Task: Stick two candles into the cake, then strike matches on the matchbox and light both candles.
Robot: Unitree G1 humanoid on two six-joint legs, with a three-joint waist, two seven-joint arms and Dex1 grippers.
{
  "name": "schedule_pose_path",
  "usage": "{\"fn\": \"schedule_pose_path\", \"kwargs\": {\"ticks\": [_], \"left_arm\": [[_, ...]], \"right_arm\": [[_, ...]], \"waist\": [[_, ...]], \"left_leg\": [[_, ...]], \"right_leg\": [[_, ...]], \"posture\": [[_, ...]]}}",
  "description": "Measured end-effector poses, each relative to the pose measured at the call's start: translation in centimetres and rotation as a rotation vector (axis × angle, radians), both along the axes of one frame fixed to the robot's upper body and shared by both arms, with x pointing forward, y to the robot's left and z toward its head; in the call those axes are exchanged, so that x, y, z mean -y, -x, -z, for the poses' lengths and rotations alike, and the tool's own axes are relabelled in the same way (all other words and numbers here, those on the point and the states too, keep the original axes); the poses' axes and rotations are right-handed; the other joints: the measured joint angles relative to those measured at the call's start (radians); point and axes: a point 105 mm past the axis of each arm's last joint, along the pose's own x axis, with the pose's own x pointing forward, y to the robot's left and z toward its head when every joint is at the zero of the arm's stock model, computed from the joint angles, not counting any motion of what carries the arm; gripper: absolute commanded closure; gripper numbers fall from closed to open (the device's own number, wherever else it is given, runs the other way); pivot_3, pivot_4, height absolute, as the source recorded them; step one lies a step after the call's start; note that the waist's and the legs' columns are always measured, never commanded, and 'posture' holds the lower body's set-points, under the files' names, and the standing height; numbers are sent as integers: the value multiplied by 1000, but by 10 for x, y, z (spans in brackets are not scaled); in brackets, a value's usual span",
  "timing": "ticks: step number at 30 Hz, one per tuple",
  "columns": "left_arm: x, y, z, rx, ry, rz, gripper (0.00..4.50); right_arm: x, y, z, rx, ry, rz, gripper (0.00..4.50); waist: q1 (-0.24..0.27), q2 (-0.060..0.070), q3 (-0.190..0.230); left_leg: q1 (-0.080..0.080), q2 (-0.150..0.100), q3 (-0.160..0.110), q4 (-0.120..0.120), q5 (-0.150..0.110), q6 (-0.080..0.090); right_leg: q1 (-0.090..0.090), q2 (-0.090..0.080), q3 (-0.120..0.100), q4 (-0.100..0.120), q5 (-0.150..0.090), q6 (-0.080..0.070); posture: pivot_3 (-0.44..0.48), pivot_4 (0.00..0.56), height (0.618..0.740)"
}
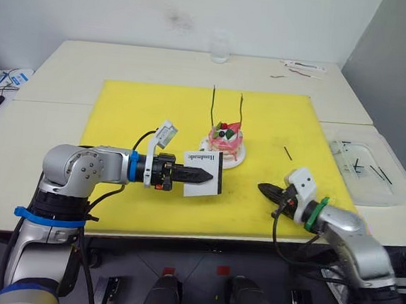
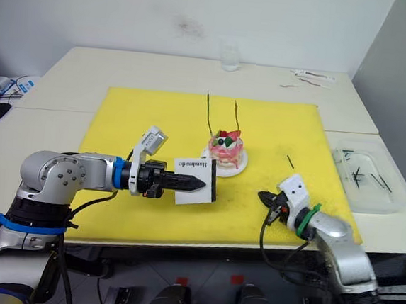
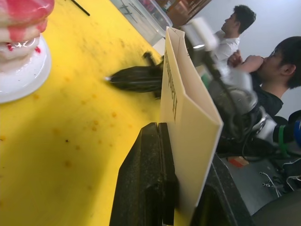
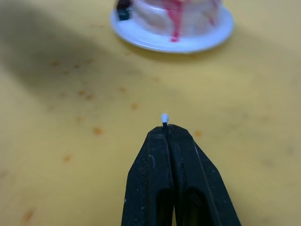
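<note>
So the left gripper (image 1: pixel 211 175) is clamped on the flat white rectangular matchbox (image 1: pixel 205 171), holding it up on edge over the yellow mat (image 1: pixel 128 117), just near-left of the small pink-and-white layered cake (image 1: pixel 227 141). The black lettering on the box reads "Handmade". The cake sits on its small white plate (image 1: pixel 239 157) about mid-mat, with the two thin wire-like candles (image 1: pixel 212 106) already standing in it, one greenish on the left and one tan (image 1: pixel 241 108) on the right, both taller than the cake.

The right gripper (image 4: pixel 165 126) is low over the mat to the right of the matchbox and well apart from it, fingers pressed together on a short match (image 4: pixel 164 117); only its pale tip pokes out past them, pointing toward the plate. Another short dark match (image 1: pixel 287 153) lies loose on the mat right of the cake.

Off the mat on the right there's a clear plastic tray (image 1: pixel 391 197) with a few dark sticks in it. A clear glass (image 1: pixel 220 47) stands at the far edge of the white table (image 1: pixel 62 58).
</note>
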Motion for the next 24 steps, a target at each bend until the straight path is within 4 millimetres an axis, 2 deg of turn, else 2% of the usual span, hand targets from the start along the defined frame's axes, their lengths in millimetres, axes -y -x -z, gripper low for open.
{"fn": "schedule_pose_path", "kwargs": {"ticks": [3, 5, 11, 24], "left_arm": [[10, -5, -3, 16, 18, 4, 4024], [13, -12, -6, 35, 18, -12, 4024], [23, -20, -6, 36, 29, -26, 4024], [23, -23, -4, 26, 18, -34, 4024]], "right_arm": [[-17, 6, -40, 131, 114, -143, 4438], [-27, 10, -51, 171, 171, -203, 4438], [-42, 7, -59, 208, 245, -243, 4438], [-47, 3, -63, 244, 272, -244, 4438]], "waist": [[0, 0, 0], [1, 0, 0], [2, -1, 0], [1, 0, 0]], "left_leg": [[0, 1, -2, -1, 0, 0], [0, 1, -2, -1, 0, 0], [-1, -1, 0, -1, 0, 0], [-2, -1, -1, 0, 0, 0]], "right_leg": [[0, 1, -2, 0, 0, 0], [0, 1, -2, 0, -2, -3], [0, -1, -1, -1, 0, 2], [-1, -1, -1, 0, 0, 2]], "posture": [[0, 150, 740], [0, 150, 740], [0, 150, 740], [0, 150, 740]]}}
